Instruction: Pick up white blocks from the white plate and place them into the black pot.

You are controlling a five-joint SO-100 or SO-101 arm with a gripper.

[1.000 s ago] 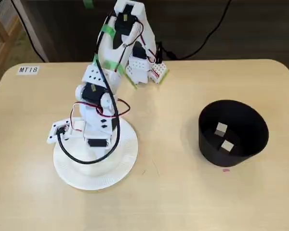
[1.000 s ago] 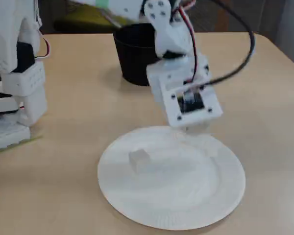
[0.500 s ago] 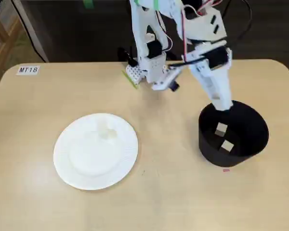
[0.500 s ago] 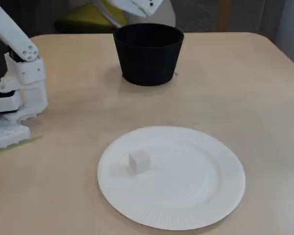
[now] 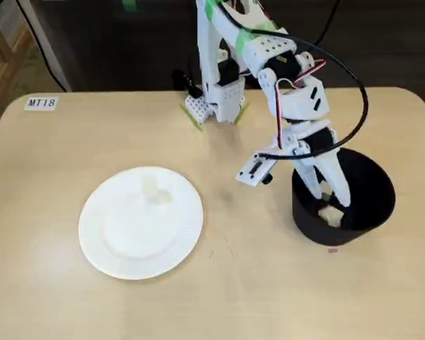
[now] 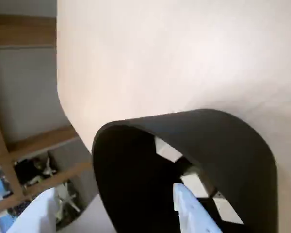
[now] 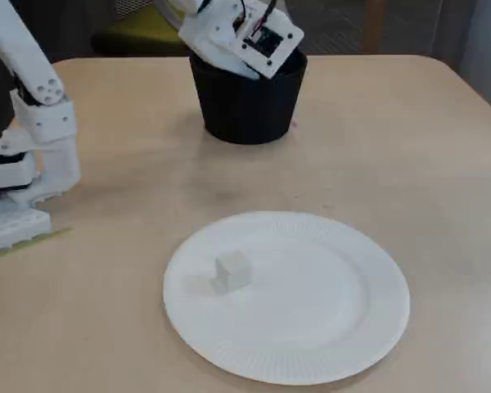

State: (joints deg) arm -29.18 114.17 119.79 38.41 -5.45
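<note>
Wrist view hides whether your gripper [image 5: 331,205], deep in the pot [image 5: 368,177], grips a block; lifting carelessly could tip it.

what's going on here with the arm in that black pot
A small white robot arm is moving white blocks from a white plate into a black pot. At this moment its gripper reaches down inside the pot, where pale blocks lie on the bottom. Whether the jaws are open or holding a block cannot be made out. One white block sits on the plate, left of its middle in the low fixed view. Plate and pot stand apart on a light wooden table.
</note>
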